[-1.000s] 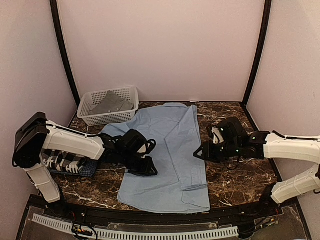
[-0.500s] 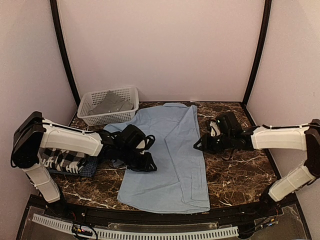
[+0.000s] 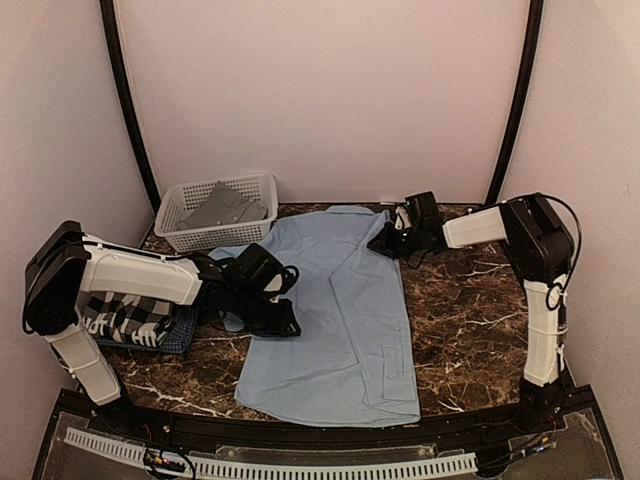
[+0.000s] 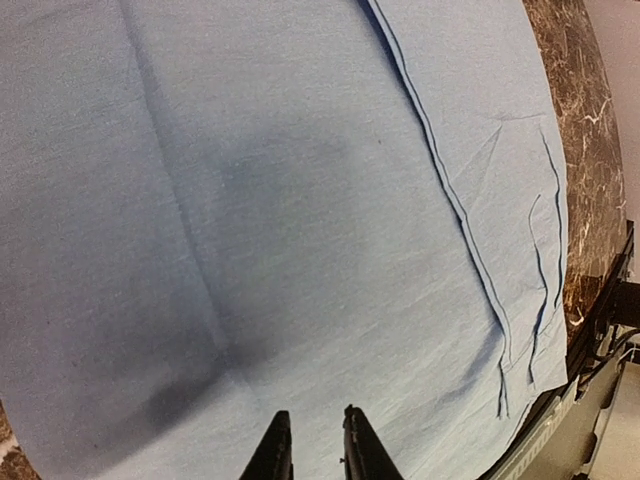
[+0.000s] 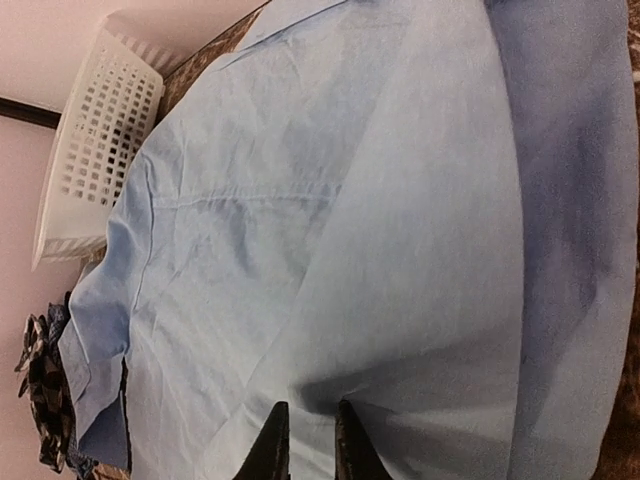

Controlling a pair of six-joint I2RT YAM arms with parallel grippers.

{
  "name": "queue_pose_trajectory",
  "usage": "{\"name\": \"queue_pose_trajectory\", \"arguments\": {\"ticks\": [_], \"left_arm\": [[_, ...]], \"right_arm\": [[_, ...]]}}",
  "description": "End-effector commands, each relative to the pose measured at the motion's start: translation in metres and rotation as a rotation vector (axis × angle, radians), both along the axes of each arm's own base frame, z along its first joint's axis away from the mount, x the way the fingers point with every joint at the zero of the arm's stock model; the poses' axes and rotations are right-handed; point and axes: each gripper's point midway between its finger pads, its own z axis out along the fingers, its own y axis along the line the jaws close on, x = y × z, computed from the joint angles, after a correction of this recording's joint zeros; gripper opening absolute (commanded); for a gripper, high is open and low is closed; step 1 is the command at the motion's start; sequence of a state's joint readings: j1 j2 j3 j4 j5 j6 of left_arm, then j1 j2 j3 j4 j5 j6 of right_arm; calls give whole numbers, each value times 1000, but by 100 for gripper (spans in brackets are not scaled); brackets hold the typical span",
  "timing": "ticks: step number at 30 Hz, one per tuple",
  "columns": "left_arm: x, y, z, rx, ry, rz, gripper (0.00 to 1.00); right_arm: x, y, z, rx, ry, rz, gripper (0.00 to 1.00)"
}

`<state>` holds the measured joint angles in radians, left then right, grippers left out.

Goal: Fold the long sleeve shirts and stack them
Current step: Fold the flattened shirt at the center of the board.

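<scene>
inspecting the light blue shirt, found it spread on the tabletop. noted left fingers and right fingers nearly pressed together at opposite edges; could not confirm cloth pinched. judged fault: one-sided slip, skewing the fold.

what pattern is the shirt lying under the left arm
That shirt is black-and-white checked, clearest in the top external view.

A robot test booth: plain walls, black corner posts, marbled tabletop.
</scene>
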<state>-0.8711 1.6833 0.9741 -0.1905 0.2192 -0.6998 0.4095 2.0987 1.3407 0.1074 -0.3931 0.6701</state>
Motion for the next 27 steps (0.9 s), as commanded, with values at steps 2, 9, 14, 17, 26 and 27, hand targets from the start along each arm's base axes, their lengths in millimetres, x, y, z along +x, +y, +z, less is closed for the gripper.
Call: {"name": "queue_pose_trajectory", "arguments": {"ticks": [2,9,14,17,26,27], "left_arm": [[-3,12,19,11,-25,0,18],[-11,19,4,31,-12,-16,18],[-21,20,-23,83,23,-41,17],[-28,13,-37,118,43,-59,17],[-43,-13,-50,144,67,-68,17],[-44,-14,-52,149,72,-66,17]], "right_arm": [[55,-7,-3,97,-1,-22,14],[82,-1,-42,143,99,-57,14],[91,-11,-52,129,128,-117,14],[100,-23,-54,136,141,-166,17],[129,-48,-68,208,207,-241,21],[132,-50,-69,203,208,-245,21]]}}
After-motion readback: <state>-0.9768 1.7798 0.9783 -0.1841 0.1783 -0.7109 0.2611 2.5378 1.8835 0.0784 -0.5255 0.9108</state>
